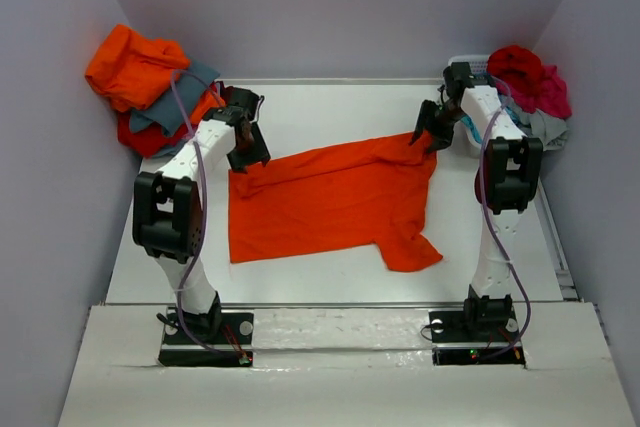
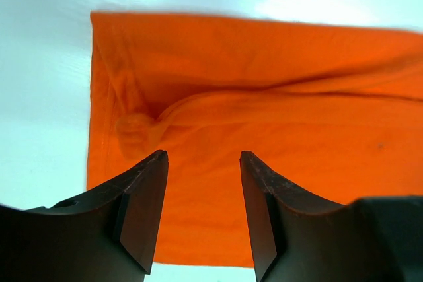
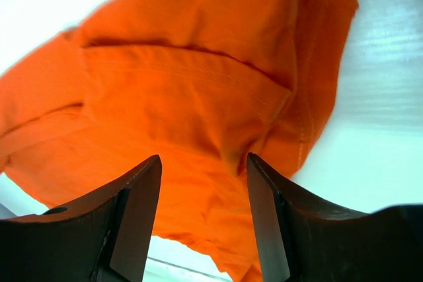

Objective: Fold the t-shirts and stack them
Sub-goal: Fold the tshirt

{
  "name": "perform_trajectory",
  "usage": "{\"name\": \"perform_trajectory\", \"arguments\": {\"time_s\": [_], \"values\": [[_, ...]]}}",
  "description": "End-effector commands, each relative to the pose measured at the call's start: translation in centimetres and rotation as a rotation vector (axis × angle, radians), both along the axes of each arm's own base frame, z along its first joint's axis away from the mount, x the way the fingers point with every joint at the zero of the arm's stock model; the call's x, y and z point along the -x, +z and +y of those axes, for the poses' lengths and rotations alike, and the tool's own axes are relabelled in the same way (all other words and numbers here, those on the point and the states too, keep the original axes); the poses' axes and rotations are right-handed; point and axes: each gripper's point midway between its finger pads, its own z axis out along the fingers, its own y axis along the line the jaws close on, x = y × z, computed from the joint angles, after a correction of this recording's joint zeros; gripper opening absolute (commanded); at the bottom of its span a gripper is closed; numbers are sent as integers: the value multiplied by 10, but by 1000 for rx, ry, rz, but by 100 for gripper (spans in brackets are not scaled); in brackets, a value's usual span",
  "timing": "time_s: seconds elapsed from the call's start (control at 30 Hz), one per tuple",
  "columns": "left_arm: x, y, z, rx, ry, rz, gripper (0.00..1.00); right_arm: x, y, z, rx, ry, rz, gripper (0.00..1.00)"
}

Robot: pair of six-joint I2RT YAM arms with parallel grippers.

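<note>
1. The orange t-shirt (image 2: 277, 117) runs off the right edge of the left-wrist view; its far hem is blurred.
2. Beyond that shirt's right corner, a white rim (image 1: 468, 60), perhaps a basket, is mostly buried under red cloth (image 1: 525, 72).
3. Left of the shirt, a grey shirt (image 1: 170, 107) lies half under orange ones (image 1: 135, 62).

Not much else going on here tbh. There's a white tabletop (image 1: 330, 282), kinda glossy in the wrist views, boxed in by plain pale grey walls (image 1: 340, 7) on the left, back and right. In the far right corner there's a white plastic basket (image 1: 472, 59), but only a sliver of its rim shows. A white board (image 1: 340, 377) runs along the near edge and looks a bit wrinkled.
</note>
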Motion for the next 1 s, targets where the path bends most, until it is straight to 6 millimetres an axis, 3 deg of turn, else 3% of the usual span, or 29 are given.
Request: {"name": "perform_trajectory", "arguments": {"time_s": [0.0,0.07,0.23,0.43,0.57,0.67,0.97], "values": [[-29,11,-2,-15,11,-59,59,-25,28,15,-24,7,-117,60],[-37,7,-6,-9,-4,-61,59,-38,37,13,-14,-6,-156,60],[-44,-12,-6,63,4,-30,59,-57,38,18,-42,-6,-191,59],[-44,-38,4,97,24,13,59,-68,11,26,-86,-4,-173,54],[-37,-55,4,141,16,46,58,-71,-9,26,-81,-10,-160,43],[-33,-64,9,155,25,67,58,-72,-16,25,-78,-12,-152,36],[-17,-79,20,149,55,105,58,-69,-30,23,-62,-9,-134,30]]}}
